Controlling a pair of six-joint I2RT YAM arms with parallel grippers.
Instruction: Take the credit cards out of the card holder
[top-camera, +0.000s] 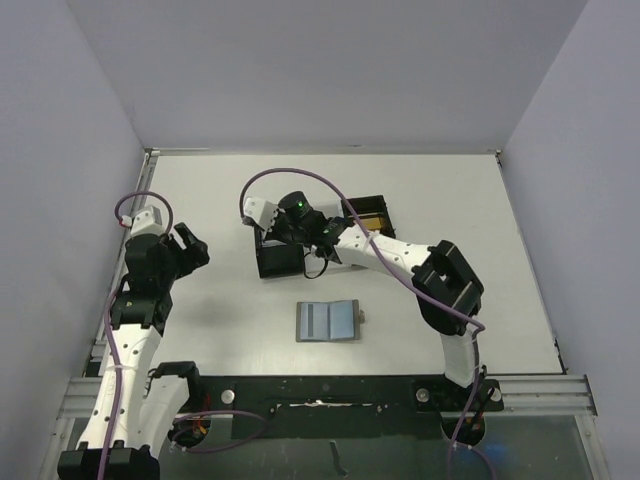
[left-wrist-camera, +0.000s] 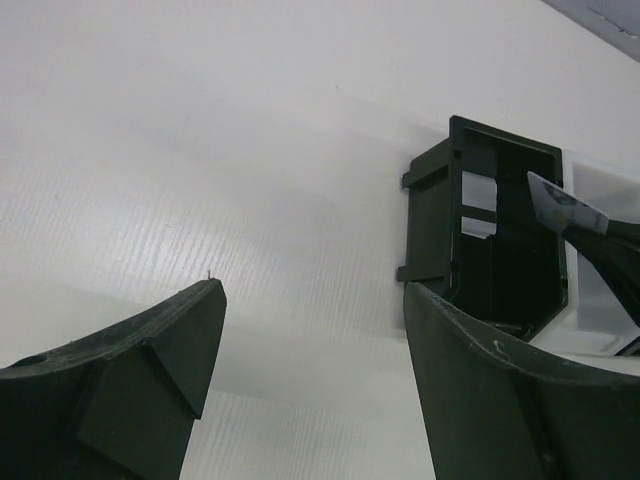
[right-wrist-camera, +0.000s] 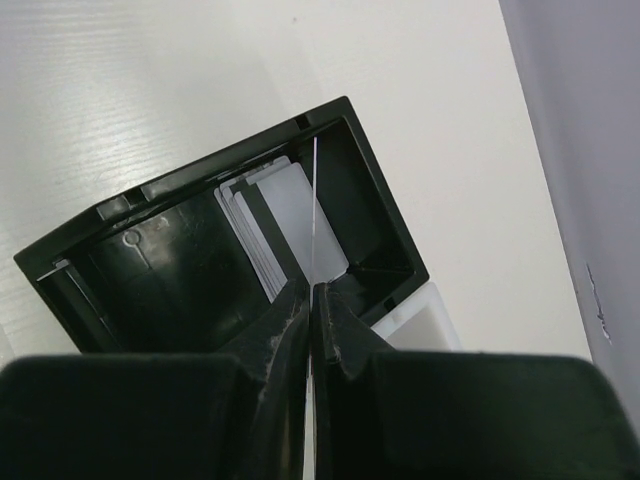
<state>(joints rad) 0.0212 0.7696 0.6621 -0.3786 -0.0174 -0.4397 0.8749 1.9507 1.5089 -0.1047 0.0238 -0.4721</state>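
The card holder (top-camera: 328, 321) lies open and flat on the table's middle, blue-grey two-panel inside up, snap tab at its right. My right gripper (top-camera: 284, 238) hangs over the black-and-white tray (top-camera: 275, 268). In the right wrist view the right gripper (right-wrist-camera: 313, 290) is shut on a thin card (right-wrist-camera: 314, 200), seen edge-on above the tray's black compartment (right-wrist-camera: 200, 170). Several pale cards (right-wrist-camera: 262, 240) stand inside that compartment. My left gripper (top-camera: 190, 246) is open and empty at the table's left, (left-wrist-camera: 312, 290) in its own view, where the tray (left-wrist-camera: 500, 230) and the held card (left-wrist-camera: 560, 205) also show.
A second black compartment with something yellow inside (top-camera: 368, 212) lies behind the right arm. A white compartment (right-wrist-camera: 425, 320) adjoins the black one. Grey walls close in the table on the left, back and right. The right arm's cable loops above the tray.
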